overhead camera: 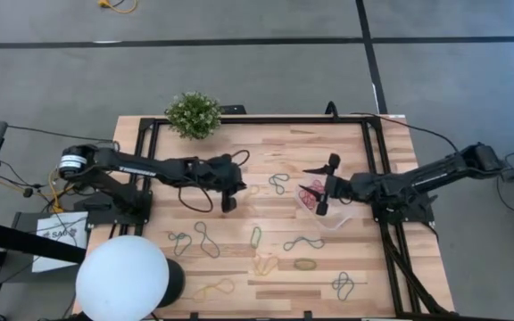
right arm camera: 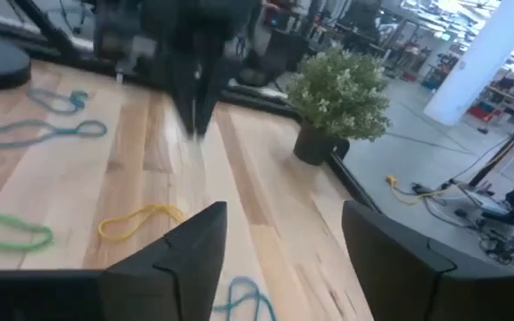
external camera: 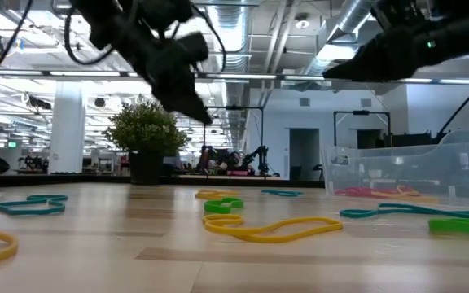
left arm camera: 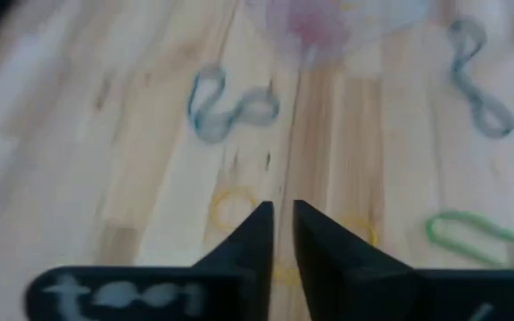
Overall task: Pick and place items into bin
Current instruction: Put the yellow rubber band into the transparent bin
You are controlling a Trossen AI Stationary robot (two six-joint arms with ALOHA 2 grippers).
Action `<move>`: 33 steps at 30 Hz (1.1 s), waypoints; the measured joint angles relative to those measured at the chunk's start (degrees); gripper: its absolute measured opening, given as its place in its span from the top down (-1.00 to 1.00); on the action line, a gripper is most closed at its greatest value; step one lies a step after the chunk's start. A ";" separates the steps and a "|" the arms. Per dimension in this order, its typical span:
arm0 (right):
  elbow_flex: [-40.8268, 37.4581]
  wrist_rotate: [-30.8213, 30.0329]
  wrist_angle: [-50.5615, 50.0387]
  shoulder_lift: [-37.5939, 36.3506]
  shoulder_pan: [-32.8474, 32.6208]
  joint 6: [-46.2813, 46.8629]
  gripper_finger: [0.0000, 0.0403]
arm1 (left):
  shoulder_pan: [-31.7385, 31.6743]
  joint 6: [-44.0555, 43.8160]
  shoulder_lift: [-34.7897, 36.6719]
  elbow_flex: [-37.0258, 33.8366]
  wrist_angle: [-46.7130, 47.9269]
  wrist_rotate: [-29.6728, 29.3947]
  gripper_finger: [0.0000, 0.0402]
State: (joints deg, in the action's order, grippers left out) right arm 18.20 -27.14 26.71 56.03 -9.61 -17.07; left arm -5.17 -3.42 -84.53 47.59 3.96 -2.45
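Rubber bands lie scattered flat on the wooden table: a blue one, a green one, a teal one and a yellow one. The clear bin stands on the table's right half with red bands inside; it also shows in the low view. My right gripper hovers above the bin, partly open with nothing between its fingers. My left gripper hangs slanted down over the table's left half, clear of the wood. Its fingers stand narrowly apart and hold nothing.
A potted plant stands at the far left corner. A white globe sits at the near left edge. A black frame rail runs round the table. More bands lie toward the near edge.
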 joint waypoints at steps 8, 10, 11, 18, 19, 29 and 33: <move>2.47 0.04 -0.04 -0.11 0.00 0.08 -0.08 | -0.02 -3.65 -12.92 0.03 -6.51 2.00 0.40; 2.47 0.04 -0.73 -0.11 0.00 0.02 -0.08 | -0.02 -3.99 -15.10 0.00 -8.05 1.77 0.35; 2.47 0.04 -0.94 -0.11 0.00 -0.03 -0.08 | -0.08 -4.26 -15.85 0.03 -8.32 1.70 0.33; 2.47 0.07 -0.99 -0.10 0.00 -2.45 -0.08 | -0.43 -4.96 -16.93 0.00 -7.25 -1.28 0.30; 2.47 0.07 -0.97 -0.11 0.00 -2.46 -0.08 | -0.45 -4.95 -16.93 0.00 -7.23 -1.32 0.31; 2.47 0.09 -0.95 -0.10 0.00 -2.46 -0.04 | -0.43 -5.78 -17.87 0.04 -6.66 -1.16 0.52; 2.47 0.11 -0.95 -0.08 0.00 -2.46 -0.03 | -0.18 -3.94 -19.84 0.48 -7.93 -3.89 0.65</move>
State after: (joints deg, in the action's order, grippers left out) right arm 20.67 -27.03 25.76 55.94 -9.61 -19.53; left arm -5.35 -7.36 -104.38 48.07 -3.96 -6.35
